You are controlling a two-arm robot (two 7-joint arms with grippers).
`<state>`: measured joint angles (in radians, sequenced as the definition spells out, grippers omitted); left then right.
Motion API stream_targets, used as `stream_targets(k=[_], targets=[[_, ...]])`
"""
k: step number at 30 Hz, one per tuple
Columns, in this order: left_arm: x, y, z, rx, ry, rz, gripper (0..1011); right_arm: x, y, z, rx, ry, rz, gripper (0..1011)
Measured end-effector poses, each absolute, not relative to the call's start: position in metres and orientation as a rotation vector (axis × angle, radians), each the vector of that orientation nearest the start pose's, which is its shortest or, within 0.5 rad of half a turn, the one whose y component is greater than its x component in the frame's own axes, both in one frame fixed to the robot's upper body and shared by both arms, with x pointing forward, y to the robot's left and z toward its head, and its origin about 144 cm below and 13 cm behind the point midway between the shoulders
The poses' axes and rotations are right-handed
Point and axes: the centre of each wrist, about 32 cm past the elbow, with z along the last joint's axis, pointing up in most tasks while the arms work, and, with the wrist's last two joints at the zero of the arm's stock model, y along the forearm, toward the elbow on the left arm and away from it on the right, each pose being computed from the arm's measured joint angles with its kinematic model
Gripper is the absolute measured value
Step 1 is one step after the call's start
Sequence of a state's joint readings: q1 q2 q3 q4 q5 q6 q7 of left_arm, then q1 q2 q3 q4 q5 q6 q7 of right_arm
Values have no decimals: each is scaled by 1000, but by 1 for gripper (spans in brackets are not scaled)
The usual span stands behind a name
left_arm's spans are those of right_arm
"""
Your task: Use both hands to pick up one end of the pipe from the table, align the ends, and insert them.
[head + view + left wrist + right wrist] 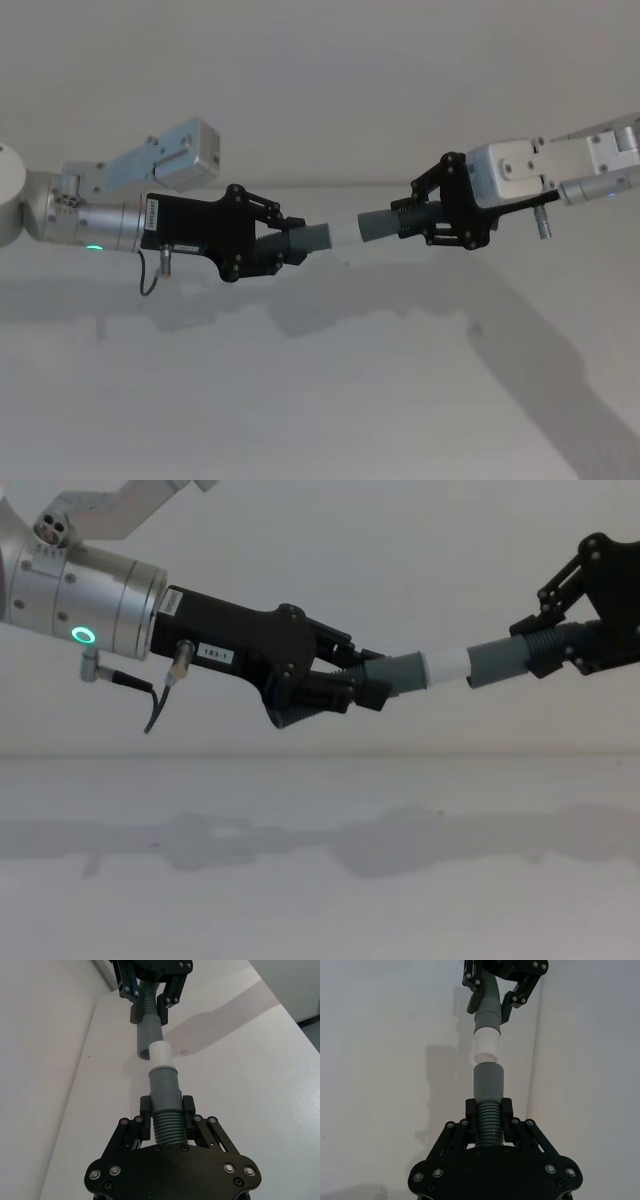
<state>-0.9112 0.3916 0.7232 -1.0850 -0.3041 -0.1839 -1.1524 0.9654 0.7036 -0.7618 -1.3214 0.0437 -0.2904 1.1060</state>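
Both grippers hold a pipe piece in the air above the white table. My left gripper is shut on the ribbed middle of a grey pipe piece with a white tip. Opposite it, my right gripper is shut on the other grey pipe piece, whose open socket mouth faces left. The two ends meet nose to nose. The white tip lies at the socket mouth, slightly off to one side, with nearly all of the tip outside. In the right wrist view the tip sits just beyond the socket.
The table lies bare under the arms, carrying just their shadows. A pale wall rises behind it. The table's far right edge borders a darker floor strip.
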Motion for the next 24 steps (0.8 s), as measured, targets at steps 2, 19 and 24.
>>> stream_targets(k=[2,19,24], targets=[[646,221,1316,325,-462,28,335,612,-303,1388,-718,-834,-53,258],[646,222,1316,325,-462,29,335,607,-304,1393,-729,-832,-67,258],[646,222,1316,325,-462,29,335,605,-305,1394,-731,-833,-73,258]])
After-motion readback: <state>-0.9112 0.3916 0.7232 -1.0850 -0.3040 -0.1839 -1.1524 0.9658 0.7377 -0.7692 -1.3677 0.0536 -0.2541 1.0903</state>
